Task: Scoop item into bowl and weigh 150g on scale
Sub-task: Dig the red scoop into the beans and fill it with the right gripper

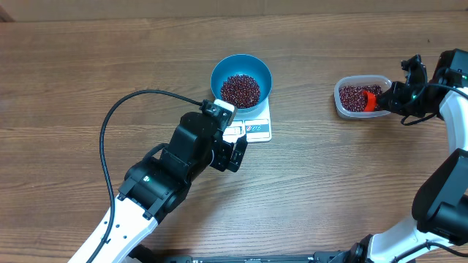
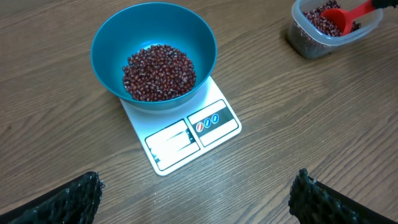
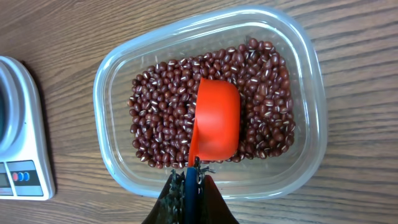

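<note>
The blue bowl (image 1: pixel 241 69) stands on the white scale (image 1: pixel 257 131) at mid-table, holding a heap of dark red beans (image 2: pixel 158 71). More beans (image 3: pixel 161 118) fill the clear plastic tub (image 3: pixel 305 74) at the right. My right gripper (image 3: pixel 189 177) is shut on the blue handle of a red scoop (image 3: pixel 217 124), whose cup rests on the beans in the tub. My left gripper (image 2: pixel 196 190) stands wide open and holds nothing, well above the table just in front of the scale (image 2: pixel 186 140).
The left arm's black cable (image 1: pixel 110 139) loops over the table at the left. The tub (image 1: pixel 362 96) sits about a hand's width right of the scale. Bare wood table (image 1: pixel 329 168) lies between the two arms.
</note>
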Motion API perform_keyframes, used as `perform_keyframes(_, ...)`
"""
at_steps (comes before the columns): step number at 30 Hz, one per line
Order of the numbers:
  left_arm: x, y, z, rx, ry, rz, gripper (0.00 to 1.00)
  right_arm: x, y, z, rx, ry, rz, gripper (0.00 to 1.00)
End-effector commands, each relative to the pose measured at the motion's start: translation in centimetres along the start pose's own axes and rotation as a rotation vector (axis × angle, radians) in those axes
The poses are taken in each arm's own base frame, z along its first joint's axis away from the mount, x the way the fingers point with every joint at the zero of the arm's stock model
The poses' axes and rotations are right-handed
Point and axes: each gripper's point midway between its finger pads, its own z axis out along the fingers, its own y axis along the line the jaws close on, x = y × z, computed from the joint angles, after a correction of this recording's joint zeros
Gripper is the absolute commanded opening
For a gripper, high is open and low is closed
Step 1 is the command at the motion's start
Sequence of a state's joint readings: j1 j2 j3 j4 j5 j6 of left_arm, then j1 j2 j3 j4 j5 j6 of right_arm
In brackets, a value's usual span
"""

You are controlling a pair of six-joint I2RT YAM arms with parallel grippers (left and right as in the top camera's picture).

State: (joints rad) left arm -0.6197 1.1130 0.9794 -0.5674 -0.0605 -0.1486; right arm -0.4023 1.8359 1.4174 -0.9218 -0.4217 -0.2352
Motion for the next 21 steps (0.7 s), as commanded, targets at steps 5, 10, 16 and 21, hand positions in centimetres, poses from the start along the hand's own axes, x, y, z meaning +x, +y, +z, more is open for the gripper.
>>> perform_keyframes(5,0.2,0.1,0.1,-0.002,0.003,0.019,0.99,2.0,-1.4,2.8,-0.005,0.104,0.081,0.04)
perform_keyframes(10,0.2,0.1,0.1,-0.002,0.003,0.019,1.00,2.7,-2.6,3.7,-0.006,0.131,0.117,0.04)
perform_keyframes(16,0.2,0.1,0.1,-0.002,0.003,0.019,0.99,2.5,-4.5,2.9,0.010,0.104,0.182,0.04)
perform_keyframes(21,0.2,0.1,0.1,-0.002,0.003,0.019,0.99,2.7,-5.4,2.8,0.015,0.102,0.204,0.04)
